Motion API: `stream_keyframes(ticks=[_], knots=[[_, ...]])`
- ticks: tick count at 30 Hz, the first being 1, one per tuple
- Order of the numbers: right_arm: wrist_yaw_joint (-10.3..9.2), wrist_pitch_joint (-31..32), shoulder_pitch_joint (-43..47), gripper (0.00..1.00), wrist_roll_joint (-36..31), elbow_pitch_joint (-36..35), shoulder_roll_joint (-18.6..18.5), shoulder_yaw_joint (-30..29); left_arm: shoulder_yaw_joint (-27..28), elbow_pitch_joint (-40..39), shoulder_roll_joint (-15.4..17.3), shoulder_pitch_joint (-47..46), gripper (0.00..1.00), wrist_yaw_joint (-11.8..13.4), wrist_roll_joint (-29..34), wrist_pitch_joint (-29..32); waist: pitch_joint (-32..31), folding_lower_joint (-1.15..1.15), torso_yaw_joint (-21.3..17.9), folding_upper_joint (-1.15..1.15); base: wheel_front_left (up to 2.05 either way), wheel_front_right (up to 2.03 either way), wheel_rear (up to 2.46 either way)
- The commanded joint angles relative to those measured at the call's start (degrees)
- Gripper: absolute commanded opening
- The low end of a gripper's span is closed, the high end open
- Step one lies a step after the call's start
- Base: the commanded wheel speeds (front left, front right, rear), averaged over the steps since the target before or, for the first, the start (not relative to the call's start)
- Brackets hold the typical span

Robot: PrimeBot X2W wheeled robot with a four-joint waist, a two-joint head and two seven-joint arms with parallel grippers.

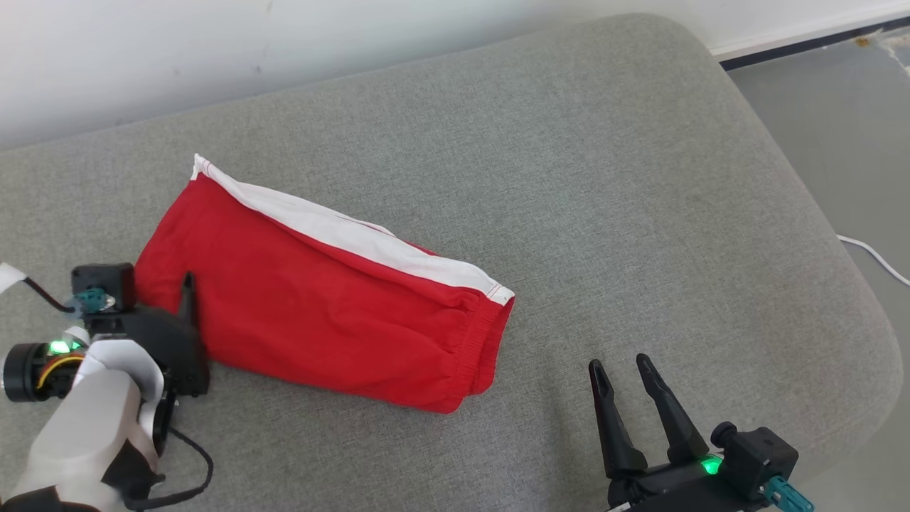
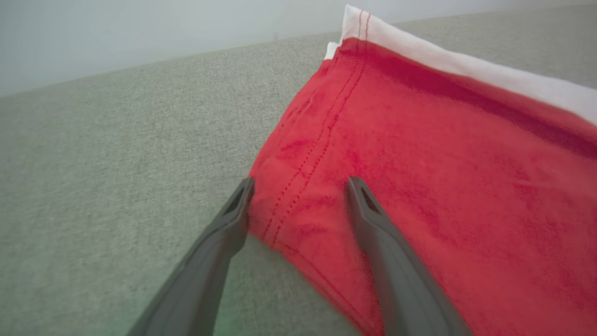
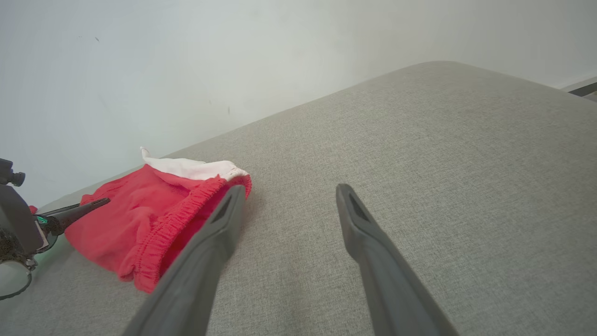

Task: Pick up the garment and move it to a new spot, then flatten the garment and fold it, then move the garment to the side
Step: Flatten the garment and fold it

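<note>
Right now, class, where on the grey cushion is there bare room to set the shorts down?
Widest bare patch: the cushion right of the red shorts, beyond the right gripper up to the rounded corner. A narrower strip runs between shorts and wall. Crowded: the shorts' left end, where the open left gripper straddles the hem.

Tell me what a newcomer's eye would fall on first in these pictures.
The red garment, with a white band along its far edge, lies left of centre on the grey cushion and draws the eye at once. Next comes the left hand, open, its two dark fingers astride the garment's stitched hem. The right hand hovers open over bare cushion, apart from the garment's elastic end.
</note>
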Motion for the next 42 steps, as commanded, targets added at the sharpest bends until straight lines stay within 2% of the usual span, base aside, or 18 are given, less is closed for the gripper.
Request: stream_keyframes(ticks=[1, 2, 3, 4, 5, 6, 16, 24, 32, 36, 42], knots=[[0.08, 0.0, -0.5, 1.0, -0.3, 0.0, 0.2, 0.1, -0.4, 0.5, -0.2, 0.2, 1.0, -0.3, -0.1, 0.3, -0.2, 0.0, 0.1, 0.0, 0.0, 0.0, 0.0], [0.08, 0.0, -0.5, 1.0, -0.3, 0.1, 0.2, 0.2, -0.6, 1.0, -0.3, 0.0, 1.0, -0.5, 0.0, 0.8, -0.3, 0.0, 0.1, 0.0, 0.0, 0.0, 0.0], [0.08, 0.0, -0.5, 1.0, -0.4, 0.2, 0.2, 0.4, -0.7, 1.6, -0.6, 0.1, 0.84, -0.8, -0.2, 1.1, -0.5, 0.0, 0.2, 0.0, 0.0, 0.0, 0.0], [0.08, 0.0, -0.4, 1.0, -0.5, 0.2, 0.2, 0.4, -0.9, 1.9, -0.9, 0.2, 0.4, -0.9, -0.3, 1.2, -0.8, 0.0, 0.3, 0.0, 0.0, 0.0, 0.0], [0.08, 0.0, -0.3, 1.0, -0.6, 0.3, 0.2, 0.6, -1.0, 2.2, -1.1, 0.4, 0.23, -1.1, -0.3, 1.2, -1.1, 0.0, 0.4, 0.0, 0.0, 0.0, 0.0], [0.08, 0.0, -0.3, 1.0, -0.7, 0.2, 0.1, 0.7, -1.1, 2.6, -1.3, 0.8, 0.0, -1.2, -0.5, 1.2, -1.4, 0.0, 0.6, 0.0, 0.0, 0.0, 0.0], [0.08, 0.0, 2.3, 1.0, -1.1, 0.6, -0.7, 1.3, 0.6, 2.6, -3.6, 4.4, 0.0, -2.4, -3.4, -2.6, -6.6, 0.0, 3.9, 0.0, 0.0, 0.0, 0.0], [0.08, 0.0, 4.8, 1.0, -1.4, 0.4, -0.8, -0.1, 4.4, -5.1, -7.3, 12.2, 0.0, -2.4, -6.5, -3.9, -9.0, 0.0, 8.5, 0.0, 0.0, 0.0, 0.0], [0.08, 0.0, 6.2, 1.0, -1.9, 0.9, -0.6, -1.5, 9.1, -21.7, -9.1, 25.3, 0.0, 2.2, -4.8, -3.8, -10.2, 0.0, 10.9, 0.0, 0.0, 0.0, 0.0], [0.08, 0.0, 6.1, 1.0, -1.9, 1.2, -0.4, -2.1, 9.6, -30.8, -10.4, 33.7, 0.0, 5.1, -3.8, -3.9, -10.4, 0.0, 11.3, 0.0, 0.0, 0.0, 0.0], [0.08, 0.0, 6.1, 1.0, -2.4, 2.1, -0.5, -2.5, 9.6, -36.5, -11.0, 38.8, 0.0, 7.6, -4.2, -3.8, -10.6, 0.0, 11.8, 0.0, 0.0, 0.0, 0.0]])
